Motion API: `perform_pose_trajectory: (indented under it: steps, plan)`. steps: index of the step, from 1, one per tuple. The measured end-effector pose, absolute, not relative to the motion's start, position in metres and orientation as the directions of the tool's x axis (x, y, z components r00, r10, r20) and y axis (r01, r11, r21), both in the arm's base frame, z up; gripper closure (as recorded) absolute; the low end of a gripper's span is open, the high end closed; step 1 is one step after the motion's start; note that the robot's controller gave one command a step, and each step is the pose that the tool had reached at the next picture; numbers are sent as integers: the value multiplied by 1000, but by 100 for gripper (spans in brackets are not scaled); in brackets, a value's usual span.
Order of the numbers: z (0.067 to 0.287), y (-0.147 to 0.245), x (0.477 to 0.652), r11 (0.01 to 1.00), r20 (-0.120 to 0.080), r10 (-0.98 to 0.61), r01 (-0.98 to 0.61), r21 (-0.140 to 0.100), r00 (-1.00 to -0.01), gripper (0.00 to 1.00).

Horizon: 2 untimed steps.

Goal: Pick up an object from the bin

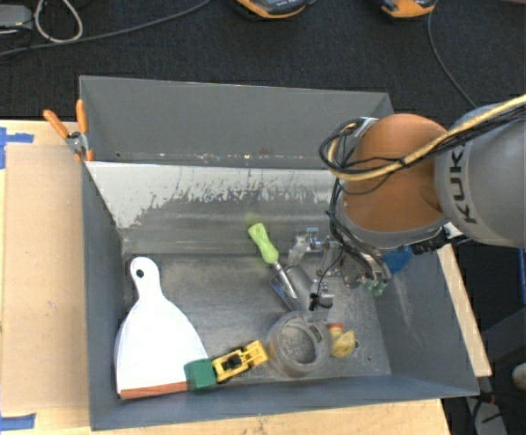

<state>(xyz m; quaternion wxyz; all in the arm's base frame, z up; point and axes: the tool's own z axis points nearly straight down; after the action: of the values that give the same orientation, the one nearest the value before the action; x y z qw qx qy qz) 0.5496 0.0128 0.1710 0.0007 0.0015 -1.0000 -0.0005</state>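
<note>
Gripper (319, 290) low, right-middle of bin (100, 243), just beside green-handled screwdriver (263, 241) tip. Open or closed: can't tell. Likely risks: glancing off thin shaft, snagging clear cup (297, 343) nearby.

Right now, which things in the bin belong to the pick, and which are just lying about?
Likely in play:
gripper
green-handled screwdriver, just left of it
clear ring, just below it in the view

Lying about:
white scraper with orange edge
green block
yellow toy vehicle
small yellow piece
blue thing under the arm
</note>
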Motion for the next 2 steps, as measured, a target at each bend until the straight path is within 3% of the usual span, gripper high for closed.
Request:
perform_pose_trajectory:
  steps: [1, 2]
  plan:
    - [171, 13, 550, 1000, 1, -3, -3, 1, -1000, 0]
    - [154, 64, 512, 1000, 4, 20, 20, 2, -1000, 0]
